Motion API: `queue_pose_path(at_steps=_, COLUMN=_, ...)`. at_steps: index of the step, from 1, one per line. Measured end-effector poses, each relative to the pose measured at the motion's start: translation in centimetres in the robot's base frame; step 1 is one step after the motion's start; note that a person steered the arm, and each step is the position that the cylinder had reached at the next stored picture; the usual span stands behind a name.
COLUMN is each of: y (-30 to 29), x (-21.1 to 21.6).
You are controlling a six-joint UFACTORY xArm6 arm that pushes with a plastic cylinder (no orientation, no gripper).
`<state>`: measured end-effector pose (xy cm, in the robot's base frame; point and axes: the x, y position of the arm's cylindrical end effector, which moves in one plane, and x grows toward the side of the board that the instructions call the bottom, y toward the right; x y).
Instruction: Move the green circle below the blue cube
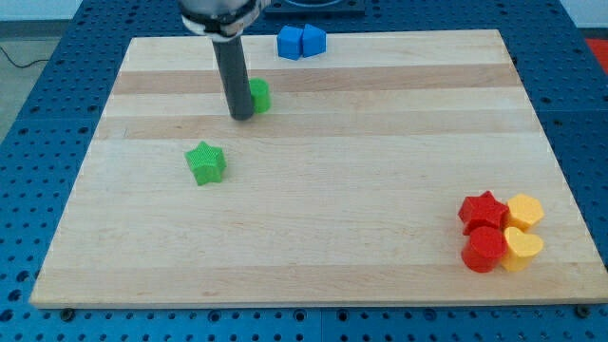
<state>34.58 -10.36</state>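
Nearby, green star (206,162) below-left of my tip (242,117).

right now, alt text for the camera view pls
My tip touches the left side of the green circle, below-left of the blue blocks at the board's top edge. A green star sits mid-left; red and yellow blocks cluster bottom right.

Count on the bench (313,237): two green blocks, namely one green circle (259,94) and one green star (205,162). Two blue blocks (301,42), two red blocks (484,231) and two yellow blocks (522,229) are present; total eight.
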Motion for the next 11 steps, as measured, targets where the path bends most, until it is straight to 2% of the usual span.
queue_pose_path(at_steps=1, y=0.0, x=-1.6)
queue_pose_path(at_steps=3, y=2.4, x=0.0)
queue_pose_path(at_steps=5, y=4.4, x=-3.4)
queue_pose_path(at_steps=6, y=3.7, x=-0.7)
queue_pose_path(at_steps=7, y=0.3, x=-0.1)
queue_pose_path(at_steps=8, y=-0.1, x=-1.4)
queue_pose_path(at_steps=10, y=3.9, x=-5.0)
queue_pose_path(at_steps=11, y=4.3, x=-5.1)
